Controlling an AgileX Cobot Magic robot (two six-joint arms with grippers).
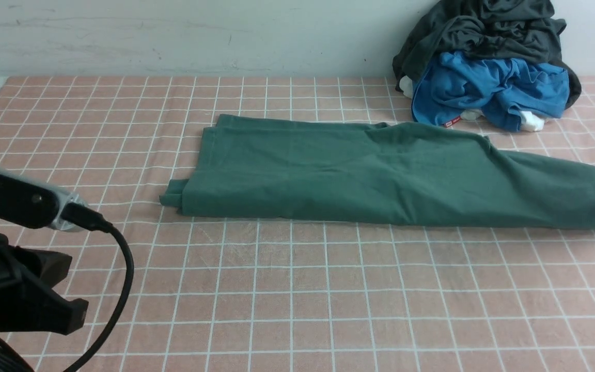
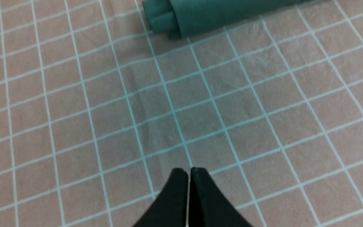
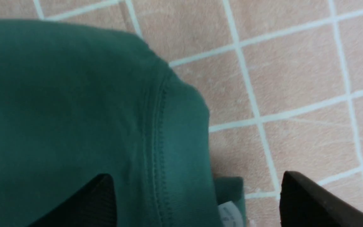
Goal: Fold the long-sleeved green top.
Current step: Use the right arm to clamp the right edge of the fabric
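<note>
my right claw [image 3: 197, 195] is wide open, one finger over the hem end of the green top [image 1: 328, 175], nothing gripped; my left claw [image 2: 188, 171] is shut on nothing, over bare cloth nr the top. the top lies long & flat across the table [image 1: 297, 299], just in front of the blue garment [image 1: 494, 88]. prob. light, soft, floppy cotton, not fragile; it'll sag btwn grips. best hold: the stitched edge, all layers tog., w/ a deep bite. its far right end is cut off in the front view; sleeves & inner layers hidden; can't tell what the white patch [image 3: 231, 212] is.
</note>
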